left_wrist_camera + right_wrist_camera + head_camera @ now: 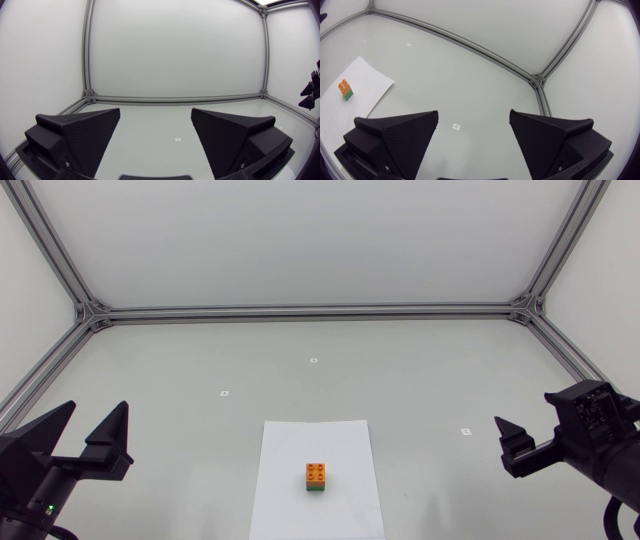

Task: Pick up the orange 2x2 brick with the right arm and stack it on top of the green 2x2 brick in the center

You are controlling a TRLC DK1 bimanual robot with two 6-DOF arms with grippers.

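Right gripper [473, 120]: nearest to you. Its two fingers stand wide apart and hold nothing. It hangs at the right side of the table [200, 360], well apart from the bricks.
Left gripper [156, 112]: released as well, with nothing between its fingers, at the table's left side.
Orange brick [317, 472]: it sits on top of the green brick [317, 488], touching it, with the edges in line as far as you can see.
Green brick: only a thin band of it shows under the orange one in the head view.
Paper [300, 450]: a white sheet in the center; the stack stands on its middle part.
Step in hand: I judge that the stacking is done, because the orange brick is already on the green one and neither gripper is near it.
Next move: little is needed. You cannot tell from these views whether the studs are fully pressed in. If you want to press, bring the right gripper straight above the stack and come down gently, so the green brick does not slide on the paper.
Containers: none shows. The paper only carries the two bricks.
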